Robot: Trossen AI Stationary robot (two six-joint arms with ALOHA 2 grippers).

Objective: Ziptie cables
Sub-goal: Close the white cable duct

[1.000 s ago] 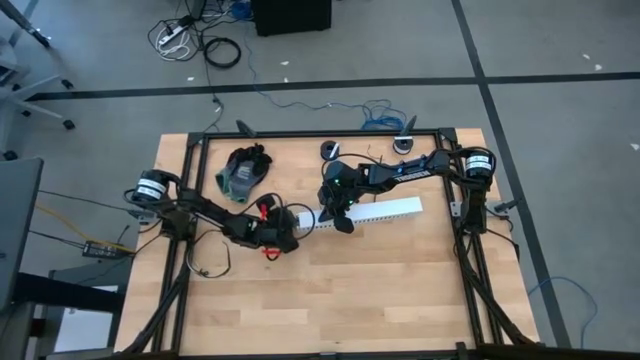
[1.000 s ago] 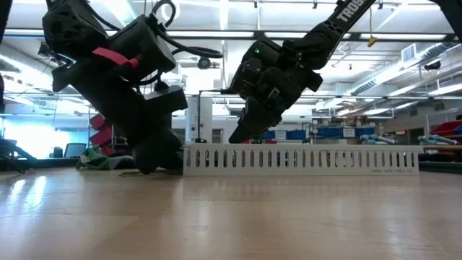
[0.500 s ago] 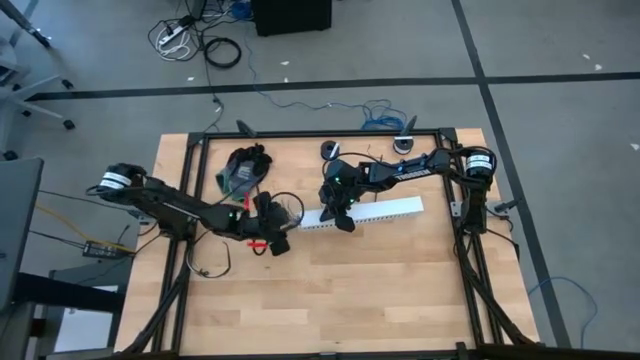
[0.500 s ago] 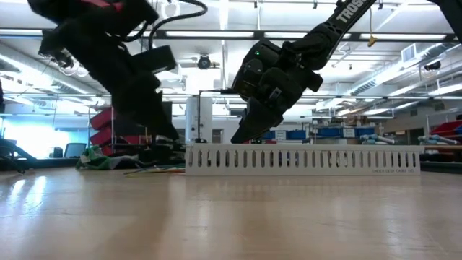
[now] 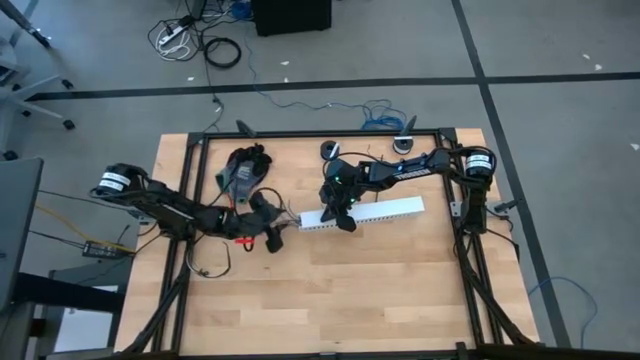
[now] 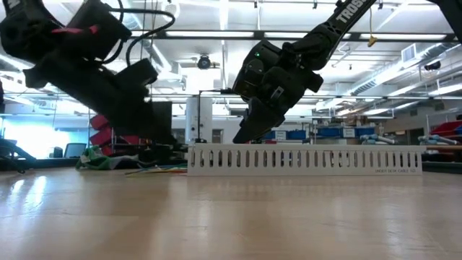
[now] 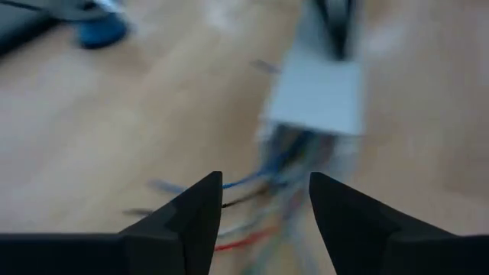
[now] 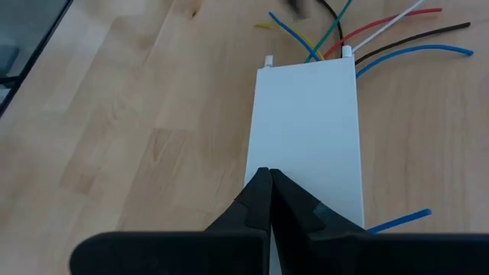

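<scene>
The white duct (image 5: pixel 362 213) lies on the tabletop (image 5: pixel 340 290) near its middle, and the wires (image 8: pixel 382 34) fan out loose from its open end toward the left arm; in the right wrist view they show as red, blue, green, black, white and yellow strands rather than a tidy dark bundle, and no zip tie can be made out anywhere. The right gripper (image 5: pixel 337 218) presses down on top of the duct near that end, jaws fully shut with nothing between them, seemingly pinning the duct in place; the left gripper (image 7: pixel 263 221) hovers low just beside the wire ends, jaws partly open and empty, the strands lying in line with the gap but not gripped. A glove (image 5: pixel 243 168) lies well apart near the tabletop's far edge. The risks, as I judge them: the spread strands may not all fall between the left jaws, so a close could catch only a few and leave the rest splayed; a pull on the caught wires could drag them out of the duct, or slide the duct itself, since the right jaws only bear on its smooth lid; a closed tip pressing near the end might also tip the duct.
</scene>
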